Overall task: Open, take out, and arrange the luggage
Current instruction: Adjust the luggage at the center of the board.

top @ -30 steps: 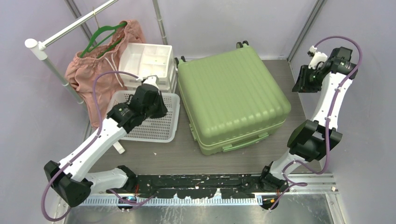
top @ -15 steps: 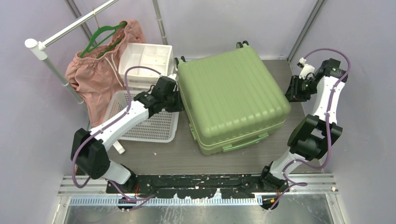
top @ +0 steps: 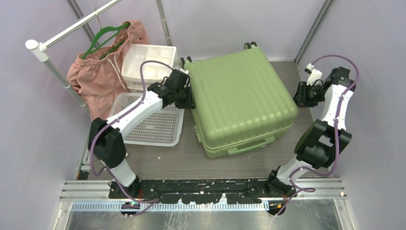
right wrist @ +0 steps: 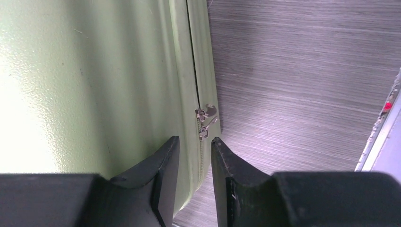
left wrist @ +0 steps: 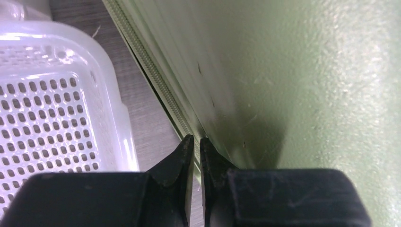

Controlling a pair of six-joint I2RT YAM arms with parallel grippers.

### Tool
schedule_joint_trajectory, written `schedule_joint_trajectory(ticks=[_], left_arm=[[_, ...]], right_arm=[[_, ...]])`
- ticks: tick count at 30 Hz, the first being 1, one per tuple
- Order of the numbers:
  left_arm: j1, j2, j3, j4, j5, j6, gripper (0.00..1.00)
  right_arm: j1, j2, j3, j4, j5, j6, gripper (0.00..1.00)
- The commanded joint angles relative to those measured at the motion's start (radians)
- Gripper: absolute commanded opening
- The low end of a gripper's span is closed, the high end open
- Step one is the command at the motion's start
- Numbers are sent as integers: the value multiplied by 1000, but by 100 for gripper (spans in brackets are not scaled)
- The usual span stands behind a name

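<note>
The light-green ribbed luggage (top: pixel 239 96) lies flat and closed in the middle of the table. My left gripper (top: pixel 187 98) is shut and empty, pressed close to the luggage's left side. In the left wrist view its fingertips (left wrist: pixel 188 144) sit at the zip seam (left wrist: pixel 163 90) of the luggage (left wrist: pixel 293 71). My right gripper (top: pixel 302 95) is slightly open at the luggage's right side. In the right wrist view it (right wrist: pixel 194 142) hovers just short of two metal zip pulls (right wrist: pixel 205 120) on the luggage (right wrist: pixel 94 71).
A white perforated basket (top: pixel 158 125) lies left of the luggage, close to my left gripper; it shows in the left wrist view (left wrist: pixel 52 94). A white drawer unit (top: pixel 149 64) stands behind it. Pink clothing on a green hanger (top: pixel 103 67) hangs from a rail at far left.
My left arm has swung right from over the basket to the luggage's left side. My right gripper has dropped and moved in toward the luggage's right edge.
</note>
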Motion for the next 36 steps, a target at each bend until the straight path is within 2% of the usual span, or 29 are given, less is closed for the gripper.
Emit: schedule_joint_trajectory(ticks=[1,17,25,30,36], left_arm=[[-58,87,156,178,123,3,13],[-87,327,503,96,155,9,14],[-80,321,501,94,119,4,15],[-63,240,440,89,73,20,18],[-55,92,309,66,-11,80,33]], right_arm=[[27,-106,-45,-125,-100,-28,38],[27,-166,-105,-139,-126,-45,39],[32,-205,-134,-181,-126,-99,41],[42,-226,-150,-209,-132,-132,42],[44,-257,-163,-234,-124,-156,43]])
